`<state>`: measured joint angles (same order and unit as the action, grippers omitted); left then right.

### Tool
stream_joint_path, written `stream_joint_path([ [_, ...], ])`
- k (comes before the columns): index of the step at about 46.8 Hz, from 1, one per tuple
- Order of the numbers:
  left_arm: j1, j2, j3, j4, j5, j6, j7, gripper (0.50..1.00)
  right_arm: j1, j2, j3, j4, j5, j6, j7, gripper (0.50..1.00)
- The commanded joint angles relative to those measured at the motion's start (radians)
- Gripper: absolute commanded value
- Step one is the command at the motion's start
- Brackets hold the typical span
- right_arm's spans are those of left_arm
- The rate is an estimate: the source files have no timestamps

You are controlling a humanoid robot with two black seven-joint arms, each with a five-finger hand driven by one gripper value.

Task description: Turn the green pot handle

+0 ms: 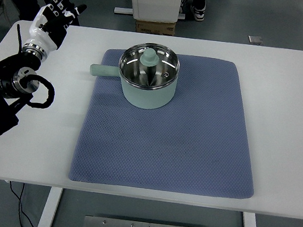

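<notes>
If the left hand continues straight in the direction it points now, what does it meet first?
The left hand points up-picture toward the table's far edge, away from the pot handle. Its way looks free; it probably just leaves the table, though depth is unclear.

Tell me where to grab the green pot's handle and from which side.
Grip the handle, the short stub sticking out left from the green pot, near its rounded free end. Coming from the left or above with the left hand looks best, since that hand is already on that side and nothing blocks the handle.

No text or label seems legible on anything here.
</notes>
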<state>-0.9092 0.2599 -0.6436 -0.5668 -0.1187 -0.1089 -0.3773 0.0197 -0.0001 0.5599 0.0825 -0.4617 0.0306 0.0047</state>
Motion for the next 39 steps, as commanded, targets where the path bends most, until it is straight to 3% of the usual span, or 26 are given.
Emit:
stream_joint_path([
  [1, 0.007, -0.022, -0.027, 0.025, -0.019, -0.006, 0.000, 1.000, 0.000, 0.000, 0.000, 0.000, 0.000, 0.000, 0.000, 1.000],
  [17, 0.007, -0.048, -0.030, 0.105, -0.119, -0.046, 0.000, 1.000, -0.001, 0.000, 0.001, 0.002, 0.000, 0.000, 0.000, 1.000],
  [28, 0.006, -0.105, -0.028, 0.148, -0.108, -0.089, 0.000, 1.000, 0.002, 0.000, 0.001, 0.002, 0.000, 0.000, 0.000, 1.000],
  [39, 0.003, -0.123, -0.024, 0.162, -0.099, -0.083, 0.000, 1.000, 0.003, 0.000, 0.003, 0.002, 0.001, 0.000, 0.000, 1.000],
])
